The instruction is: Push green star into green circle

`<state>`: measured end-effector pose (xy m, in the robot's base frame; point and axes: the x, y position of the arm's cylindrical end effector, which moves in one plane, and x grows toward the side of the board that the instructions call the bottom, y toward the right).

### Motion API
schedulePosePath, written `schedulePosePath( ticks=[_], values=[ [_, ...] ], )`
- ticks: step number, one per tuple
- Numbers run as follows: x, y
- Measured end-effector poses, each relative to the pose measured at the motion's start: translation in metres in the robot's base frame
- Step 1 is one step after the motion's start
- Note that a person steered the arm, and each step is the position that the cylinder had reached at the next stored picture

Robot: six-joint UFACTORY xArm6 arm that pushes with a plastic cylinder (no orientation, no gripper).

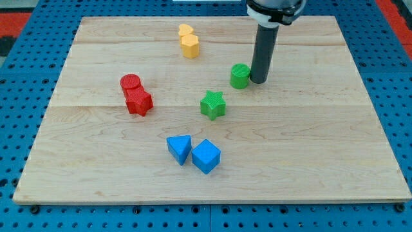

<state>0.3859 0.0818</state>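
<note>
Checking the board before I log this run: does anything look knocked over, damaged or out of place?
Nothing stands out. All blocks sit flat on the board; my tip is beside the green circle, the green star apart.

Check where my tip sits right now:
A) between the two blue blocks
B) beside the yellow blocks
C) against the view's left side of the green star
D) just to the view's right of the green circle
D: my tip stands right beside the green circle, on its right in the view, while the green star lies apart, lower and to the view's left of the circle.
</note>
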Motion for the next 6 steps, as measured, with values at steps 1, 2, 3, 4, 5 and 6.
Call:
schedulePosePath(
  ticks=[1,2,3,4,5,6],
  values=[
    [0.016,-0.070],
    [-0.011,-0.054],
    [0.074,-0.014],
    [0.095,-0.048],
    [0.053,-0.085],
    [0.040,-0.076]
  ],
)
